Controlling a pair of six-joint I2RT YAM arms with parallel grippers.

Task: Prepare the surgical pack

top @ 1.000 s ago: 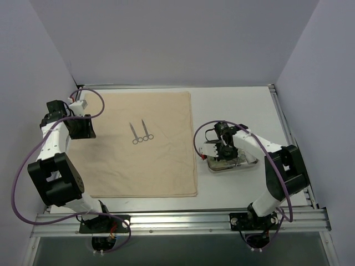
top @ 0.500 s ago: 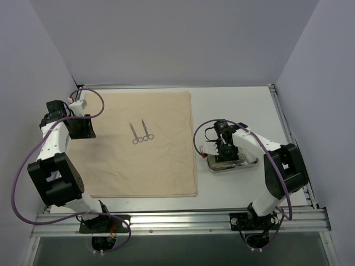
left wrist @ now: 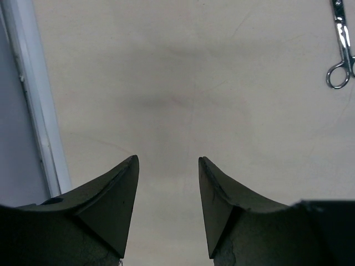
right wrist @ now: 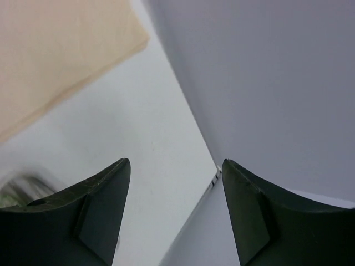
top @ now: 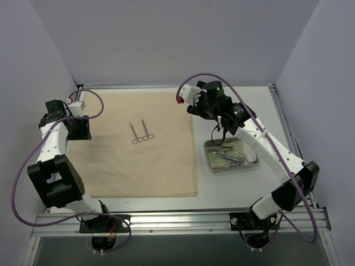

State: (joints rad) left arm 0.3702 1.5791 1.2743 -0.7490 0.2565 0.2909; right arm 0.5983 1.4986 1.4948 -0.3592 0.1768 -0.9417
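Observation:
The large beige cloth (top: pixel 138 155) (left wrist: pixel 183 72) (right wrist: pixel 50 50) lies spread flat on the table. Two steel scissor-handled forceps (top: pixel 141 133) (left wrist: pixel 341 50) rest side by side on its far half. To its right, the small steel tray (top: pixel 252 162) holds a pale green packet (top: pixel 237 150) and steel instruments (top: pixel 230 159). My left gripper (top: pixel 81 129) (left wrist: pixel 168 159) hovers open over the cloth's left edge, empty. My right gripper (top: pixel 198 108) (right wrist: pixel 176 160) is raised high near the cloth's far right corner, open and empty, facing the back wall.
An aluminium rail (top: pixel 177 220) runs along the table's near edge and a thinner one (left wrist: pixel 33 105) along the left. Grey walls close in the back and both sides. White tabletop (top: pixel 238 105) shows beyond the tray.
My right gripper opened, lifted out of the tray and swung up and back-left to above the cloth's far right corner. The left arm stayed put.

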